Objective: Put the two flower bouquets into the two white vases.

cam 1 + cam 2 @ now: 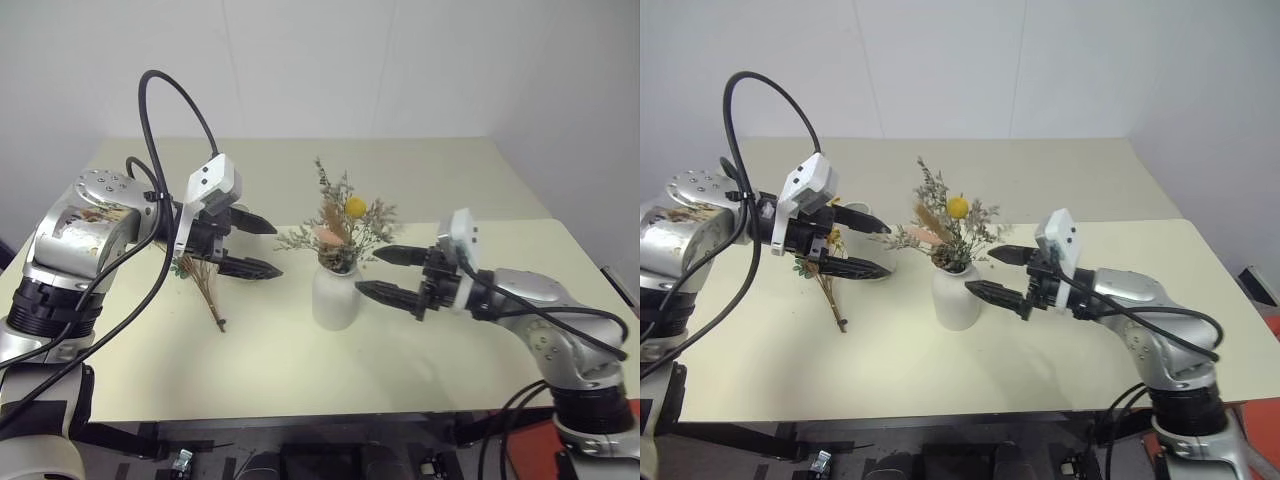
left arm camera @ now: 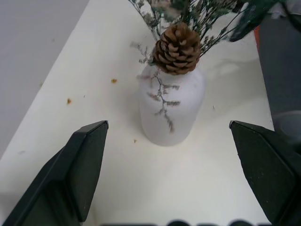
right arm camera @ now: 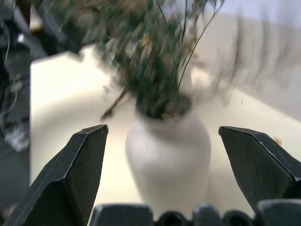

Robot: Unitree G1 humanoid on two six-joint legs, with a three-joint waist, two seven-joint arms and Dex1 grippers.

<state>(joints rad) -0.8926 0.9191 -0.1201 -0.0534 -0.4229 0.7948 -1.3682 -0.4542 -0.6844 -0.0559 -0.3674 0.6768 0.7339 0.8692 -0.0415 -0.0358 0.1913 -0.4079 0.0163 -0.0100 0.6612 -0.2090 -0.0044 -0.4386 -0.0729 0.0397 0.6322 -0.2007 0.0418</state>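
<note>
Since the dried yellow-orange bunch (image 1: 203,285) is judged light and brittle, it should be held low on its stems (both the left gripper (image 1: 262,246) and right gripper (image 1: 388,273) are seen wide open, empty)

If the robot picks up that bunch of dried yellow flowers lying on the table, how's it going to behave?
The dried yellow bunch probably weighs almost nothing: thin brown stems, tiny blooms. It looks brittle; orange crumbs already dot the table, so squeezing may shed more. Held by the stem ends, the loose stems would likely splay rather than stay bundled.
</note>
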